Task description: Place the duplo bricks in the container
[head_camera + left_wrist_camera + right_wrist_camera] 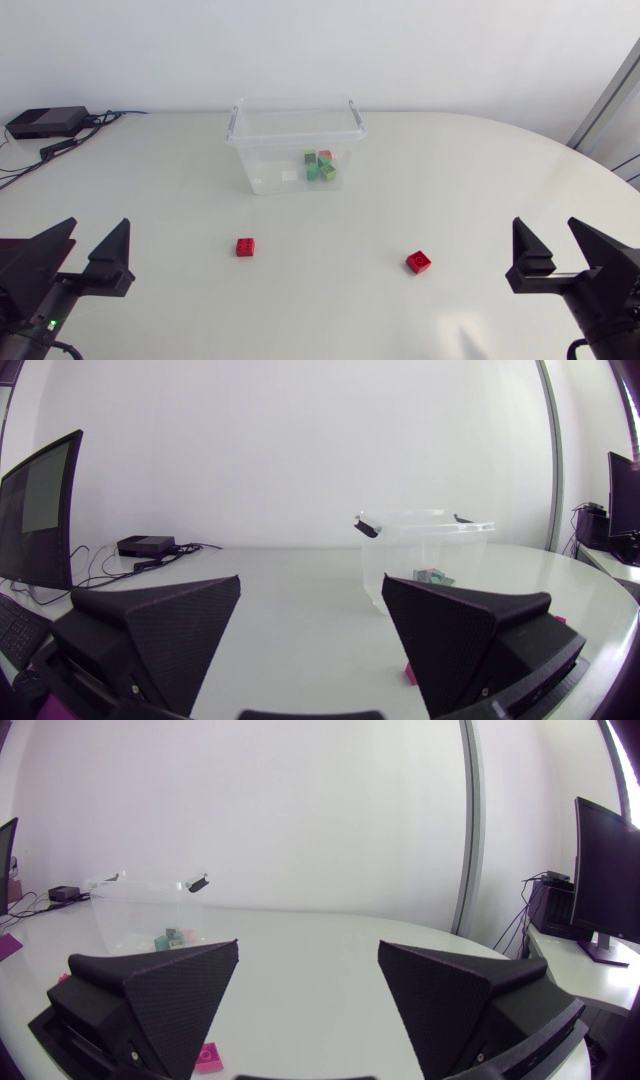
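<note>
The bench (pixel 150 200) carries a clear container (pixel 270 165) at its far middle, holding several green and red duplo bricks (pixel 320 165). The left end effector (pixel 97 228) and right end effector (pixel 546 228) sit at the near corners, fingers spread and empty. The left red brick (pixel 245 247) and right red brick (pixel 419 262) lie loose; the judged next step is a pickup, with both arms still and neither over a brick.

A red brick (pixel 245 247) and another red brick (pixel 419 262) are lying on the off-white worktop (pixel 150 200), green bricks (pixel 318 168) showing inside the clear container (pixel 265 160).
</note>
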You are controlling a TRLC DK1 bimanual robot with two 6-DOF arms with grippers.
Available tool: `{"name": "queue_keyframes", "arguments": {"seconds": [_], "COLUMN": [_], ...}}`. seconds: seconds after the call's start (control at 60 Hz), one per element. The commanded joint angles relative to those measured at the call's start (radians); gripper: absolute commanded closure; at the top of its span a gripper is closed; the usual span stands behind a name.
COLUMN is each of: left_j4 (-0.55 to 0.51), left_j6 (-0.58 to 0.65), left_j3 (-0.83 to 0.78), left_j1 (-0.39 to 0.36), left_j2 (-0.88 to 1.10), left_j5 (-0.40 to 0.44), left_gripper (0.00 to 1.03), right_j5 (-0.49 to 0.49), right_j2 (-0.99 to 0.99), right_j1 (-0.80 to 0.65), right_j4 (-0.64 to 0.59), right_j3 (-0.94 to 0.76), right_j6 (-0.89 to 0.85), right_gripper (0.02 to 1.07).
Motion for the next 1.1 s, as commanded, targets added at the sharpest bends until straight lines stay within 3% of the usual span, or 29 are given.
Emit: {"name": "queue_keyframes", "arguments": {"seconds": [0.0,0.85,1.083], "left_j4": [0.003,0.010,-0.020], "left_j6": [-0.026,-0.012,-0.053], "left_j3": [-0.019,0.041,0.329], "left_j1": [-0.008,-0.013,-0.043], "left_j2": [-0.012,0.002,0.402], "left_j5": [0.004,0.004,0.004], "left_gripper": [0.04,0.05,0.06], "right_j5": [-0.003,-0.006,-0.006], "right_j2": [-0.005,-0.004,-0.004], "right_j1": [0.003,0.009,0.009], "right_j4": [-0.001,-0.007,-0.006], "right_j3": [-0.020,-0.020,-0.020], "right_j6": [0.006,-0.001,-0.001], "right_gripper": [0.06,0.06,0.06]}}
